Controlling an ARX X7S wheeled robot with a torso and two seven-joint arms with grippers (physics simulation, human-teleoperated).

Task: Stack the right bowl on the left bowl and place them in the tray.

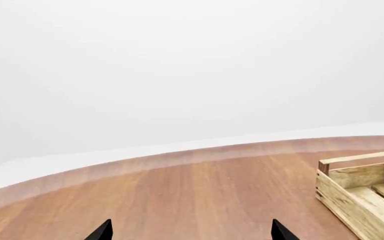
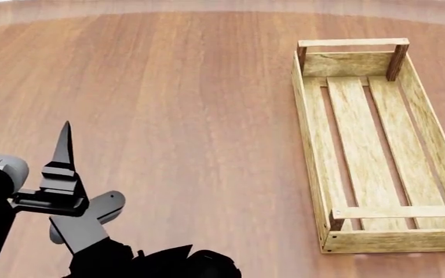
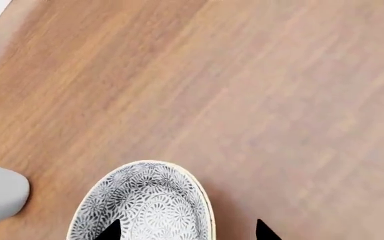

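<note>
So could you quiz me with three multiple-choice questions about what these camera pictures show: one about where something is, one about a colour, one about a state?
1. In the head view, where does the long light-wood slatted tray sit on the brown wooden table?
A. the picture's right side
B. the picture's left side
C. under the arm

2. What does the inside of the round patterned bowl look like in the right wrist view?
A. plain red
B. grey-and-white floral print
C. solid blue

3. What is in the tray?
A. two bowls
B. one bowl
C. nothing

Answers: 1 A, it lies along the right side. 2 B, fine grey flowers cover its white inside. 3 C, only bare slats show.
</note>
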